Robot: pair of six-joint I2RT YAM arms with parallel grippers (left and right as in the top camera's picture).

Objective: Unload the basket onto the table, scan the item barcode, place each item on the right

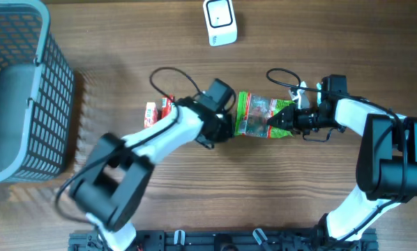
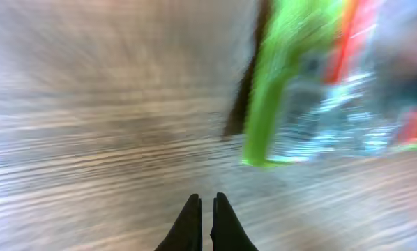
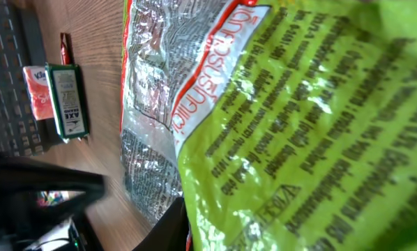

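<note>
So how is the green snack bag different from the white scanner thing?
The snack bag is green, shiny and crinkly; the scanner is white and smooth. The bag lies in the middle of the table; the scanner sits alone near its far edge. Both are roughly rectangular.

A wooden table (image 1: 320, 42) fills the whole scene, its brown grain running left to right, with no wall, floor or window in sight. At the far left stands a grey mesh basket (image 1: 58, 104) with a lighter grey rim, its grid showing the wood through it. Along the near edge runs a black rail (image 1: 215, 240) with small pale clips. The light is soft and even, leaving only faint shadows and a dull sheen on the boards.
</note>
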